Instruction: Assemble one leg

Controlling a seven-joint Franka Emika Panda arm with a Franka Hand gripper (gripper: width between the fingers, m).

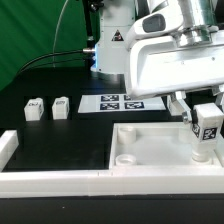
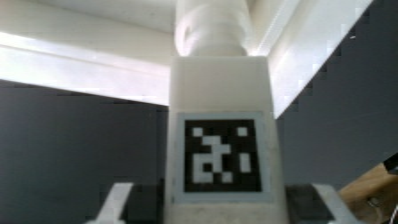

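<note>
Wrist view shows the hand (image 2: 219, 208) clamped on the blocky, smooth white leg (image 2: 219, 100), seemingly upright.

You have the leg (image 1: 207, 130) upright at the exterior view's right, pinched between the fingers of the claw (image 1: 203, 108). It is a small white block, longer than it is wide, with a square black-and-white tag facing that camera. Its round end points down at the near corner of the white tray part (image 1: 150, 128); you can't tell whether it is seated there. In the wrist view the leg (image 2: 222, 120) fills the middle, tag toward you. A second leg (image 1: 35, 107) and a third leg (image 1: 61, 106) rest near each other, not touching, on the table (image 1: 60, 140) at the exterior view's left
</note>
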